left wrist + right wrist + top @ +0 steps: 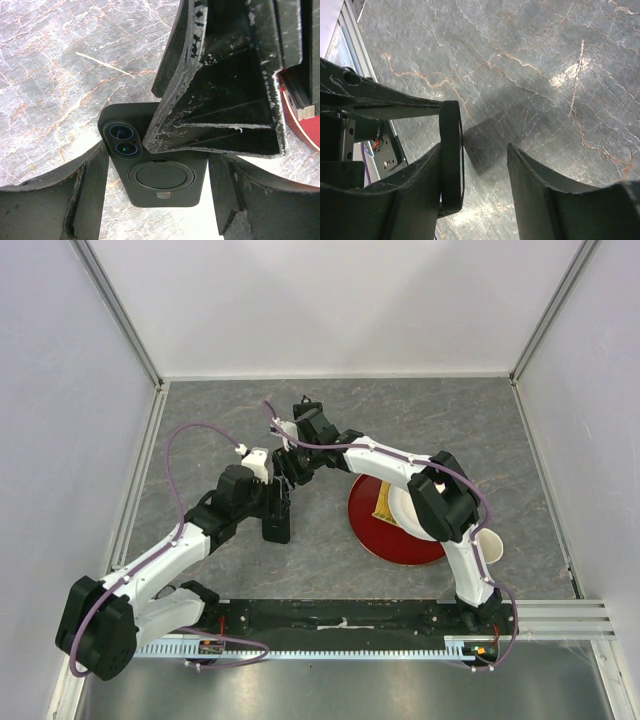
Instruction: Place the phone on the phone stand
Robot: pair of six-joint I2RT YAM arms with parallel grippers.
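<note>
Gripping the phone (165, 187) across its width, the left gripper (159, 157) is pressing its 2 jaws against the long edges, with the camera side of the phone facing the left wrist view. The phone is sitting near the middle of the surface (60, 75), to the left of the red plate (385, 545). Whether its lower end is touching the surface cannot be told. The right gripper (475, 150) is standing with its jaws apart: 1 jaw is lying against the flat back of the phone, and the other is well clear of it. The black phone stand is showing just behind the right gripper in the top external view.

Step in hand, as judged: the 2 arms are regrasping or transferring the phone ahead of placement. The next move is calling for a firm right-hand hold before the left jaws let go, then for aligning the phone with the stand. The glossy phone is likely to slip if both holds are loose at once.
</note>
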